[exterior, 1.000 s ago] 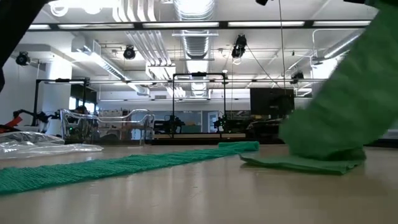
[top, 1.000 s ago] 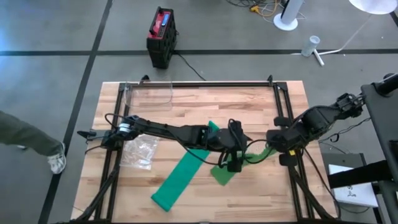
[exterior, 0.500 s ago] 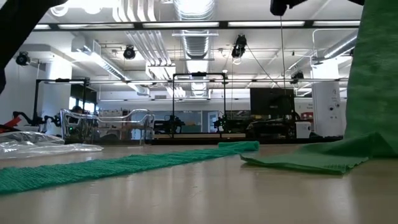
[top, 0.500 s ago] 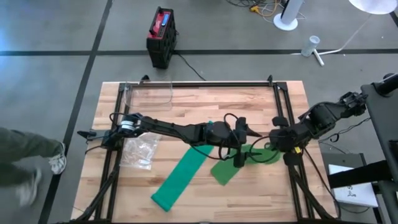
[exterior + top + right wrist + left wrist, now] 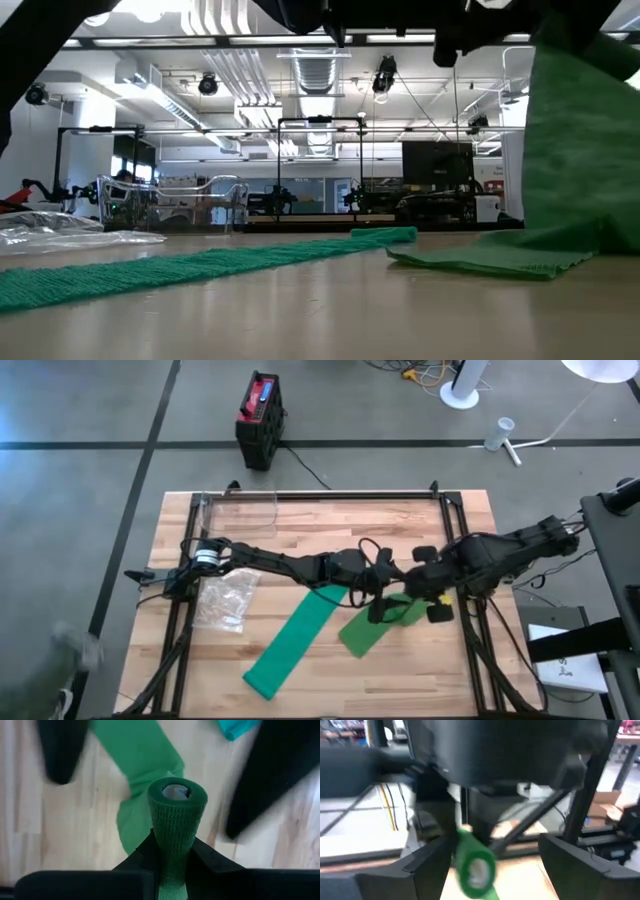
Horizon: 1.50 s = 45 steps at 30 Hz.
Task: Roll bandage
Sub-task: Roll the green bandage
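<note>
Now | right gripper clamped on green roll, mid-table, over folded green strip | left gripper fingers spread, holding nothing, just beside roll | long green band flat on table | plastic bag left

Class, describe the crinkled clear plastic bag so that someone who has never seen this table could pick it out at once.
Start at the light wooden table and go to its left side, beside the base of the left arm. There lies the crinkled clear plastic bag, flat on the wood, left of the long green bandage strip. It is a see-through, colourless thing among green fabric.
</note>
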Available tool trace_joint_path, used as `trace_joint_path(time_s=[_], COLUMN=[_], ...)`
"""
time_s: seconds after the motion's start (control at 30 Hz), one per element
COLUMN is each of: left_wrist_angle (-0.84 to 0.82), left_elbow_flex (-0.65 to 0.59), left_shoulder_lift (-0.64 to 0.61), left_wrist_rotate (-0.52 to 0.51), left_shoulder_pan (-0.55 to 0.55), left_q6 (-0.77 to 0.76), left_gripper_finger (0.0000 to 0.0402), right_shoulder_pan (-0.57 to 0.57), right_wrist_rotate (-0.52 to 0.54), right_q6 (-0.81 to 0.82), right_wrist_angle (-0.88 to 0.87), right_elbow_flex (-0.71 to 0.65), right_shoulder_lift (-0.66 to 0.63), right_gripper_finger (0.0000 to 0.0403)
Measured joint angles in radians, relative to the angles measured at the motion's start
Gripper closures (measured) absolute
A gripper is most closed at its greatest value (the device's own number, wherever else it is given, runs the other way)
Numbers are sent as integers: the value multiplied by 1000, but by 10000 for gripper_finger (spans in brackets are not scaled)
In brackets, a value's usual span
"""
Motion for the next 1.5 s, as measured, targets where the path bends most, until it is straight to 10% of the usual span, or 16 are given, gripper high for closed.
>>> trace_joint_path(time_s=[0.5,0.8,1.23,1.5], left_wrist_angle=[-50,-104,-199,107], left_elbow_flex=[-22,-2,-58,-347], left_shoulder_lift=[1,-8,-200,-411], left_wrist_rotate=[-148,-120,-132,-116], left_shoulder_pan=[27,37,21,-2], left_q6=[21,71,113,102], left_gripper_finger=[166,374,375,375], right_shoulder_pan=[-81,-77,185,424], right_wrist_rotate=[5,36,436,801], right_q6=[-37,40,325,228], right_wrist_angle=[-1,-30,-7,336], right_elbow_flex=[92,90,76,-20], right_shoulder_lift=[83,79,-186,-277], right_gripper_finger=[355,334,221,197])
